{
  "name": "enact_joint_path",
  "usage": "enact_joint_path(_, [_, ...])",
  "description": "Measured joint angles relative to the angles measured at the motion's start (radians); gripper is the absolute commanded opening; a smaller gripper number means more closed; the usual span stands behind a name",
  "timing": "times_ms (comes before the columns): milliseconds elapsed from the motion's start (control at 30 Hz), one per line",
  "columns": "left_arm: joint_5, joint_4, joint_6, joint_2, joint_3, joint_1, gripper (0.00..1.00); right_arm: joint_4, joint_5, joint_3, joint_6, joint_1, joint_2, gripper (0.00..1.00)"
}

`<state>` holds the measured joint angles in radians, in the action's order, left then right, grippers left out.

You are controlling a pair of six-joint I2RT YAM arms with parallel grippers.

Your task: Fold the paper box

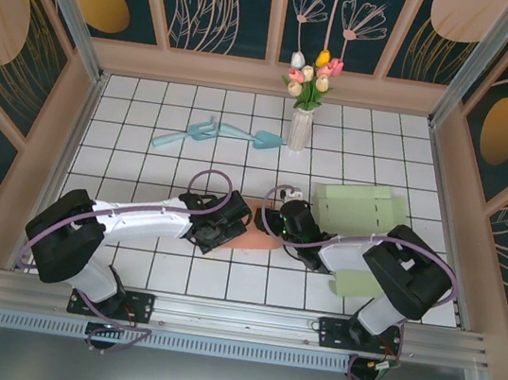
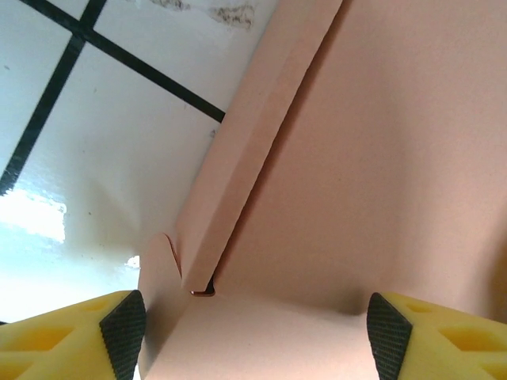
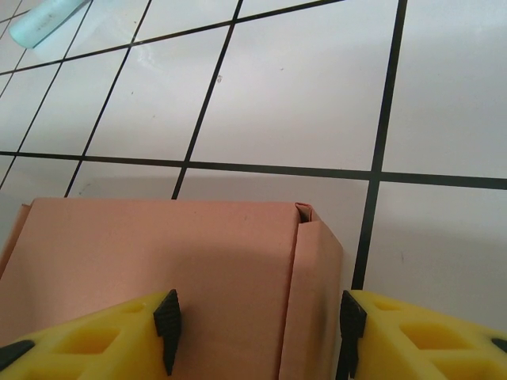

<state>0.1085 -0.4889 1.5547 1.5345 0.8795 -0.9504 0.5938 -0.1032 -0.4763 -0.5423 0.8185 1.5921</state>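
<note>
Paper box (image 1: 251, 239), salmon-pink, lies on the white-tiled table (image 1: 147, 136) near the front centre, directly between the two arm tips.

- Left wrist view: a long narrow side strip (image 2: 253, 158) is creased up along the main panel. A small rounded tab (image 2: 162, 257) shows at its near corner.
- Right wrist view: a side flap (image 3: 317, 301) is folded over at the box's right edge, with a small gap at the far corner.

Left gripper (image 2: 253, 340): jaws spread wide, pads (image 2: 123, 332) on either side over the panel, clamping nothing. Cannot tell whether the pads touch the card.
Right gripper (image 3: 257, 324): also spread, straddling the box end. Its right pad (image 3: 350, 321) is just beside the folded flap, with no grip evident.

Judgement: mid-fold, walls partly raised, corners not locked. The next move likely calls for one arm pinning the panel while the other pushes a wall upright and tucks the tab, without crushing the crease.

Farther out: green card blanks (image 1: 361, 209) to the right, a blue scoop (image 1: 207, 135) and a vase of tulips (image 1: 300, 128) at the back.

Markings: no brand, label or readable writing on the box.
</note>
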Motion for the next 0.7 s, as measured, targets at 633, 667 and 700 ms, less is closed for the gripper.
enact_joint_path(633, [-0.048, -0.006, 0.037, -0.001, 0.025, 0.000, 0.70, 0.061, -0.002, 0.003, -0.025, -0.007, 0.034, 0.57])
enact_joint_path(667, [-0.048, -0.008, 0.039, -0.002, 0.027, 0.000, 0.70, 0.064, -0.002, 0.005, -0.026, -0.007, 0.034, 0.57])
enact_joint_path(700, [-0.048, -0.009, 0.042, -0.004, 0.031, 0.000, 0.70, 0.067, -0.003, 0.008, -0.031, -0.007, 0.034, 0.57])
